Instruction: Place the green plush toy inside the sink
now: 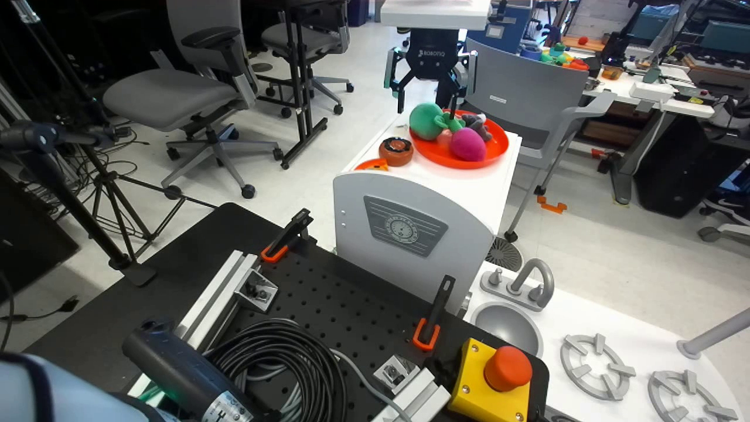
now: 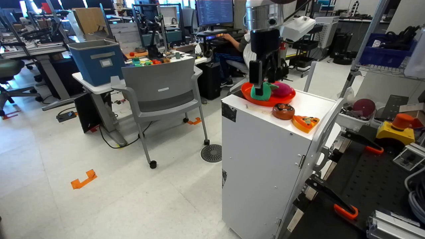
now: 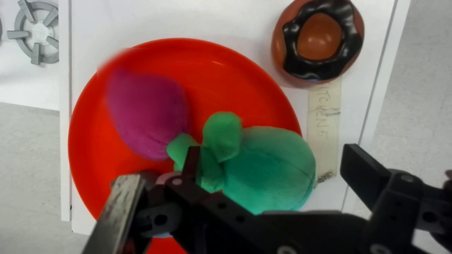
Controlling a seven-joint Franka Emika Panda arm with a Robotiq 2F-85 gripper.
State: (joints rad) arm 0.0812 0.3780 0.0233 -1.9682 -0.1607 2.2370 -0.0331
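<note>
The green plush toy [image 1: 425,122] is a rounded lump with lighter green leaves. It lies on the red-orange plate [image 1: 498,149] on a white counter, and shows in an exterior view [image 2: 260,94] and in the wrist view [image 3: 272,173]. My gripper [image 1: 426,107] is open and points down over it. In the wrist view the fingers [image 3: 272,158] stand wide apart on either side of the toy, the left one over its leaves, the right one beyond its far side. I see no grip on it. The grey sink [image 1: 508,329] sits lower, by a faucet.
A magenta plush ball [image 3: 150,113] touches the toy's leaves on the plate. A grey plush [image 1: 477,124] lies there too. A brown donut toy [image 3: 317,38] and an orange slice toy [image 2: 305,122] lie nearby. A grey upright panel [image 1: 410,228] and faucet [image 1: 530,281] stand between counter and sink.
</note>
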